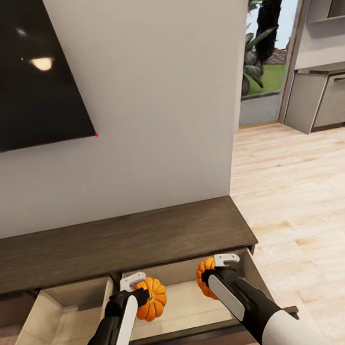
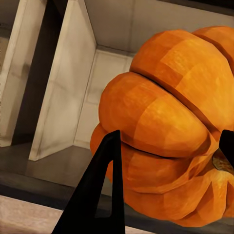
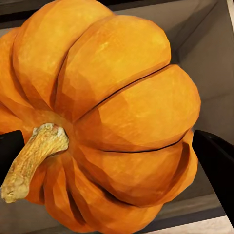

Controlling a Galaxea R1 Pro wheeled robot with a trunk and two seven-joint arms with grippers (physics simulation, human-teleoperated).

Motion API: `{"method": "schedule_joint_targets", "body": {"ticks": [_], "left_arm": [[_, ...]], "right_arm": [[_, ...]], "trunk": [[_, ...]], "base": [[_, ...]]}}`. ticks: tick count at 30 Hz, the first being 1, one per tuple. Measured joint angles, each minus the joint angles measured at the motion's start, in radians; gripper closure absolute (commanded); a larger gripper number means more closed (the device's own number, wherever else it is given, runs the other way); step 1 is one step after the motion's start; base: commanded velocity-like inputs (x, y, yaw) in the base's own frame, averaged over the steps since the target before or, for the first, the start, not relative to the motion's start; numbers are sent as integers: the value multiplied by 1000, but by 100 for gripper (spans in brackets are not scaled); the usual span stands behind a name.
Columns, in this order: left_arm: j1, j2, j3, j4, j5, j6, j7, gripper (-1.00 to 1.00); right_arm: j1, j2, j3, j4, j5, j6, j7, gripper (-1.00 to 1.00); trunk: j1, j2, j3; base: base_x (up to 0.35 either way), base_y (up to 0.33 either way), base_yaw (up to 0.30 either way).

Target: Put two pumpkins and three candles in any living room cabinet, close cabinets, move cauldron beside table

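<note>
i stand before the long dark brown cabinet (image 1: 117,243), two of its drawers pulled open. my left pincer (image 1: 140,293) pinches one orange pumpkin (image 1: 151,299), and my right pincer (image 1: 216,271) pinches the other pumpkin (image 1: 205,279), its pale stem (image 3: 31,163) jutting sideways. both hang over the pale interior of the right-hand drawer (image 1: 186,305), near its back wall. the neighbouring drawer (image 1: 62,320) lies open beside it.

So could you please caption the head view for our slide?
Both grippers hold pumpkins over the cabinet's open right drawer.
</note>
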Motion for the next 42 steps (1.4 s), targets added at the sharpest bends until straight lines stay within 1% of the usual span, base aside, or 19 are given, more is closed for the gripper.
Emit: {"method": "schedule_joint_targets", "body": {"ticks": [9, 16, 24, 26, 37, 39, 42], "left_arm": [[0, 0, 0, 2, 0, 0, 0, 100], [0, 0, 0, 2, -3, 1, 0, 100], [0, 0, 0, 2, 3, -1, 0, 100], [0, 0, 0, 2, -2, 1, 0, 100], [1, -2, -1, 0, 0, 0, 1, 100], [1, -2, -1, -1, 0, 0, 1, 100], [0, -2, -1, -1, 0, 0, 0, 100]], "right_arm": [[0, 0, 7, -3, 1, 2, 1, 100], [0, 0, 10, -2, 1, 2, 1, 100], [0, 0, 13, -1, 1, -1, 2, 100], [0, 0, 14, -1, 1, -1, 2, 100], [0, 0, 12, -1, 0, 2, 4, 100], [0, 0, 12, -1, -3, 2, 12, 100], [0, 0, 12, -1, -4, 4, 46, 100]], "trunk": [[0, 0, 0], [0, 0, 0], [0, 0, 0], [0, 0, 0], [0, 0, 0], [8, -14, -6], [19, -35, -16]], "base": [[7, 22, 0], [161, 133, 0], [72, 51, 0], [124, 80, 0], [15, 9, 0], [0, 0, 0], [0, 0, 0]]}}
